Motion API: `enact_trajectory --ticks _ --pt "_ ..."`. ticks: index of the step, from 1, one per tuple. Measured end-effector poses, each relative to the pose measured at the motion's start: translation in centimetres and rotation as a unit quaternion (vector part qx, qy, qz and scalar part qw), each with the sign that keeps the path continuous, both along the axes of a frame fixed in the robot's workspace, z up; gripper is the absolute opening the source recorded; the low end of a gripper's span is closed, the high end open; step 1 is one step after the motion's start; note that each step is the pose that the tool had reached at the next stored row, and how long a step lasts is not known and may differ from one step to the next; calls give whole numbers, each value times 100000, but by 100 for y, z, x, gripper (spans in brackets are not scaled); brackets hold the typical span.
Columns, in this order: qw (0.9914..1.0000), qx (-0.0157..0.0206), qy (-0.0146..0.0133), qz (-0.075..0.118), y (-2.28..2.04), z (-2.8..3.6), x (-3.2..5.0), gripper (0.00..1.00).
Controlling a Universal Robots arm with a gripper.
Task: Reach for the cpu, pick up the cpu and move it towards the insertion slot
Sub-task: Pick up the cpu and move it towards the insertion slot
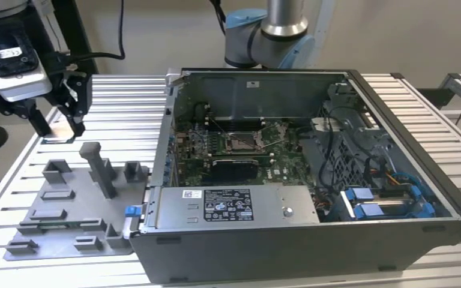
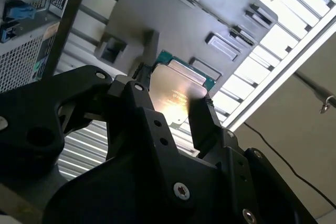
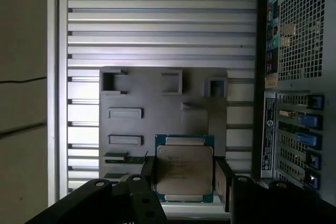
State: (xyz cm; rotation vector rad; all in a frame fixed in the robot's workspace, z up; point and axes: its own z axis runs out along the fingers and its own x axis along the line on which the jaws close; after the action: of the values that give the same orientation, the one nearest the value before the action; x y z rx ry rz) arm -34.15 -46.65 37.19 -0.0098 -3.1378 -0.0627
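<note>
My gripper (image 1: 57, 129) hangs above the slatted table at the exterior view's left, beyond the grey fixture plate (image 1: 70, 225) and well left of the open computer case. It is shut on the cpu (image 1: 57, 140), which shows there as a thin flat plate between the fingertips. In both wrist views the cpu (image 3: 184, 169) (image 2: 176, 95) is a pale silver square with a green rim, clamped by its edges between the black fingers (image 3: 222, 179) (image 2: 202, 121). The insertion slot (image 1: 239, 143), a silver-framed socket with a dark centre, lies on the green board inside the case.
The grey fixture plate (image 3: 157, 93) carries several upright blocks and a tall post (image 1: 98, 168). The computer case (image 1: 295, 210) has high metal walls, a power supply (image 1: 230, 207) at the front and blue cable connectors (image 1: 374, 204) at the right. The arm's base (image 1: 271, 36) stands behind the case.
</note>
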Motion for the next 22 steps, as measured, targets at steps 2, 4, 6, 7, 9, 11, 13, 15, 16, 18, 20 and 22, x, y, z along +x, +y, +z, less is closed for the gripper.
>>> enact_trajectory --ticks 2,4,6,7,9,11,13,15,16,18,20,22 --pt "100000 -2 2 1 0 0 33 0" --pt "100000 0 3 2 0 0 67 0" --pt "100000 -5 12 -1 0 1 101 0" --pt "100000 1 9 -2 0 0 120 0" --pt "100000 -2 14 2 0 0 160 0" --pt "100000 -2 24 4 0 0 202 0" --pt "100000 -1 23 2 0 0 239 0" --pt "100000 0 23 1 0 0 276 0" --pt "100000 1 21 0 0 0 294 0" --pt "100000 -2 25 1 0 0 332 0" --pt "100000 0 32 1 0 3 359 0" --pt "100000 -7 51 7 0 11 381 0"
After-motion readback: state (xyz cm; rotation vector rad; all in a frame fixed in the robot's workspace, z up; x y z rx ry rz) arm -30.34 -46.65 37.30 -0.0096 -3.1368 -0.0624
